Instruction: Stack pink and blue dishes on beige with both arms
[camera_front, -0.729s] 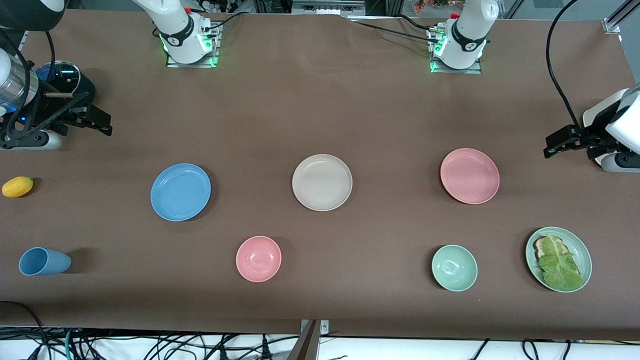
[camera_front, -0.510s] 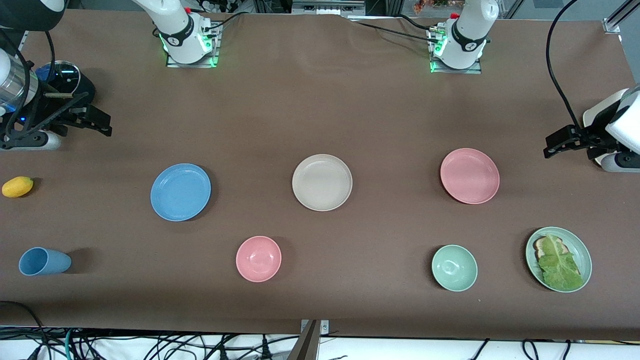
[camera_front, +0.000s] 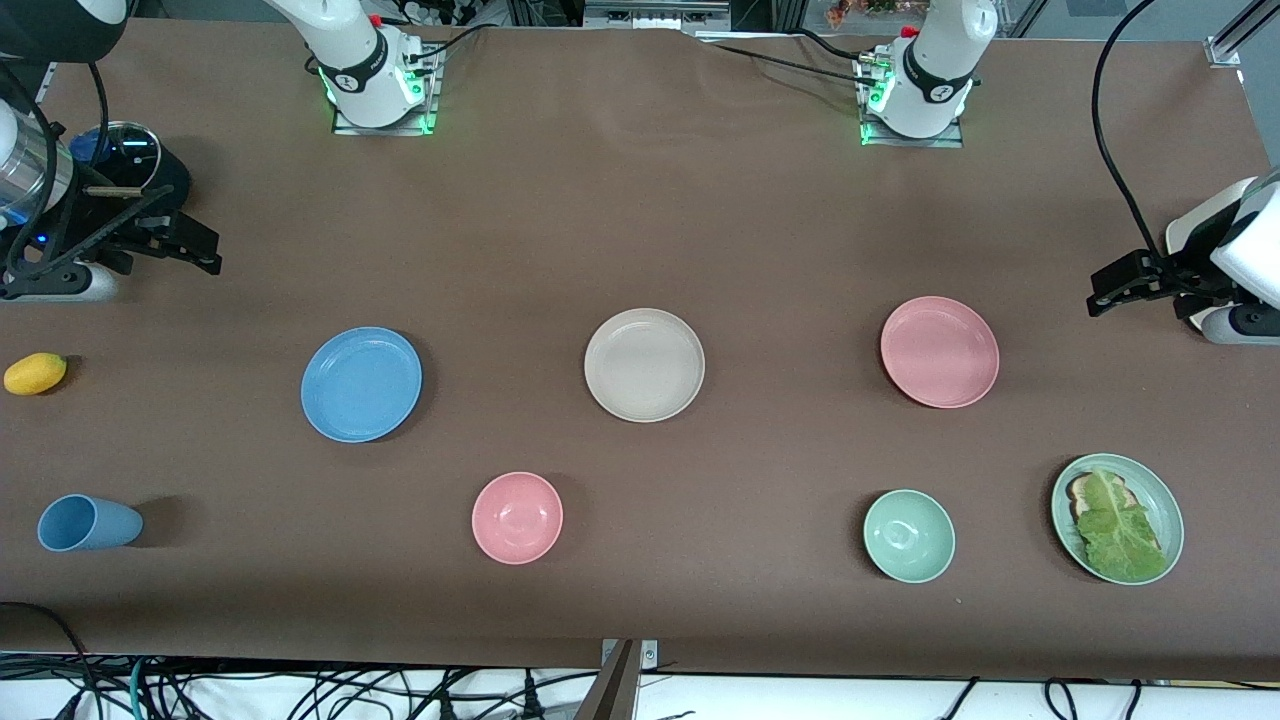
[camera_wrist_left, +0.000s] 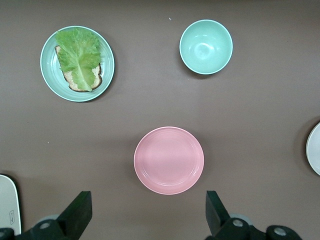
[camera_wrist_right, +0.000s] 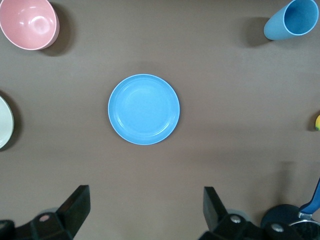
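Three equal plates lie in a row across the table's middle. The beige plate (camera_front: 644, 364) is in the centre, the light blue plate (camera_front: 361, 384) toward the right arm's end and the pink plate (camera_front: 939, 351) toward the left arm's end. My right gripper (camera_front: 208, 252) hangs open in the air by the right arm's end. Its wrist view shows the blue plate (camera_wrist_right: 144, 109) ahead of the empty right gripper (camera_wrist_right: 145, 204). My left gripper (camera_front: 1098, 291) hangs open by the left arm's end. The pink plate (camera_wrist_left: 169, 160) lies just ahead of the empty left gripper (camera_wrist_left: 147, 209).
Nearer the front camera stand a pink bowl (camera_front: 517, 517), a green bowl (camera_front: 908, 536), a tipped blue cup (camera_front: 88, 523) and a pale green plate with lettuce (camera_front: 1117, 518). A yellow fruit (camera_front: 35, 373) lies at the right arm's end. A dark round utensil (camera_front: 128, 152) sits below the right hand.
The right arm's hand has shifted very slightly. The plates and the left arm have not moved.
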